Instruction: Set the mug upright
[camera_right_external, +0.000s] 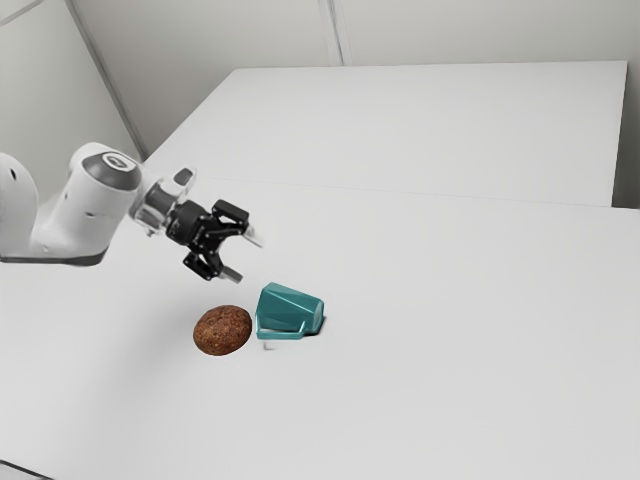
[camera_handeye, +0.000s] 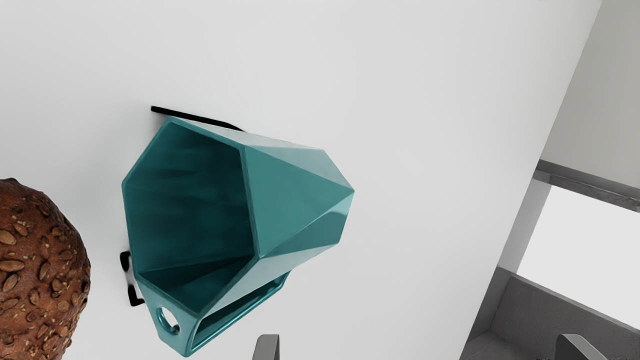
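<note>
While the teal, faceted mug (camera_right_external: 289, 309) lay on its side on the white table (camera_right_external: 460, 370), mouth toward the round, seeded brown loaf (camera_right_external: 223, 331), the black two-finger gripper (camera_right_external: 247, 258) hung near it, fingers parted and empty. Its tapering walls could well have slipped a grasp, rolling it into the bread. Nothing showed inside the mug.

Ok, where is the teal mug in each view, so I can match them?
Exterior view: the mug lies tipped just below centre, beside the brown loaf.
Wrist view: it lies between the loaf and the table edge, mouth toward the loaf.
Shared landmark: the seeded loaf.
</note>
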